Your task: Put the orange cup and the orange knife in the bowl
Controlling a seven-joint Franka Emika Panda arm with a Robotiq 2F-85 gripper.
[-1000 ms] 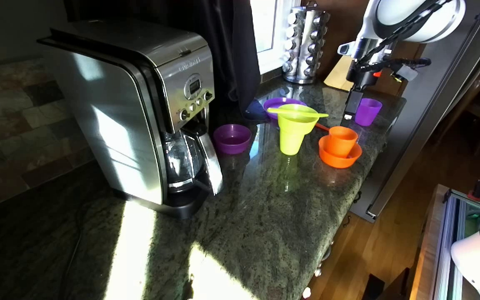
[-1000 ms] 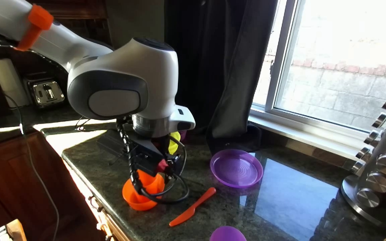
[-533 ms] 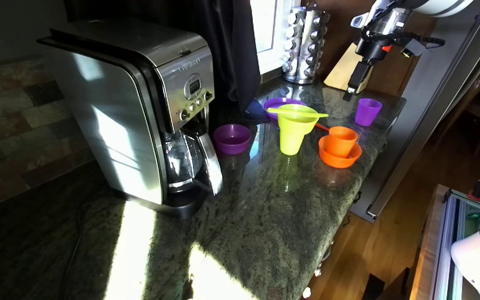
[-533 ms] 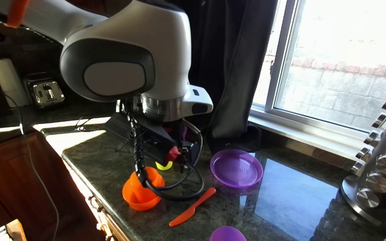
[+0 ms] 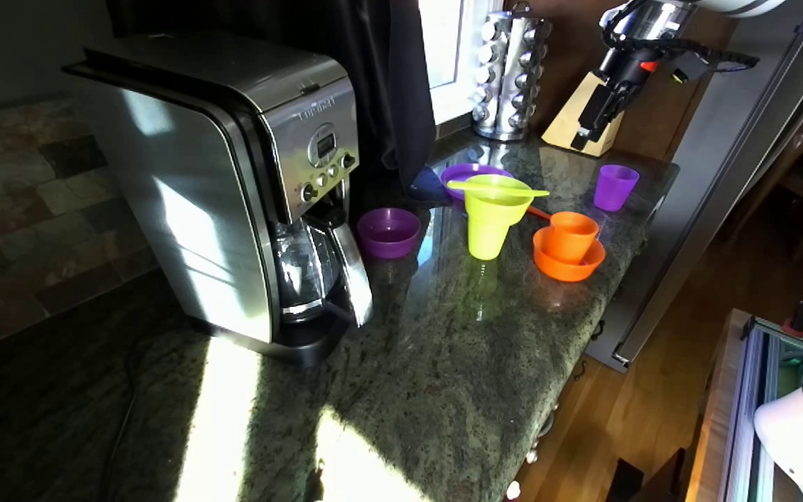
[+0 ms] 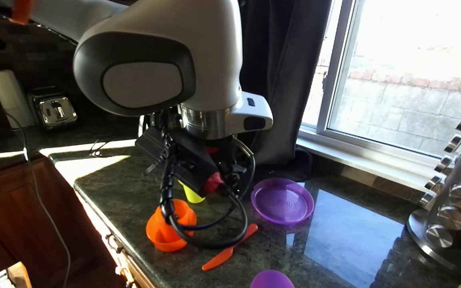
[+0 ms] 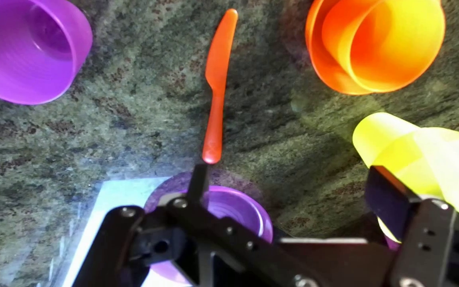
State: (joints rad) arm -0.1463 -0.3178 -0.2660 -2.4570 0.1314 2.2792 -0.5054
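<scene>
Orange cup (image 5: 571, 240): sits in the bowl (image 5: 562, 271) already, mouth up, with the yellow-green cup (image 5: 488, 224) off to the left in an exterior view. Orange knife (image 6: 226, 253): just lies out on the counter (image 5: 443, 362), right of the bowl in an exterior view, blade end near, handle end far, close to the purple plate (image 6: 281, 202). Gripper (image 7: 289, 175): hangs over the counter, spread pretty wide.
</scene>
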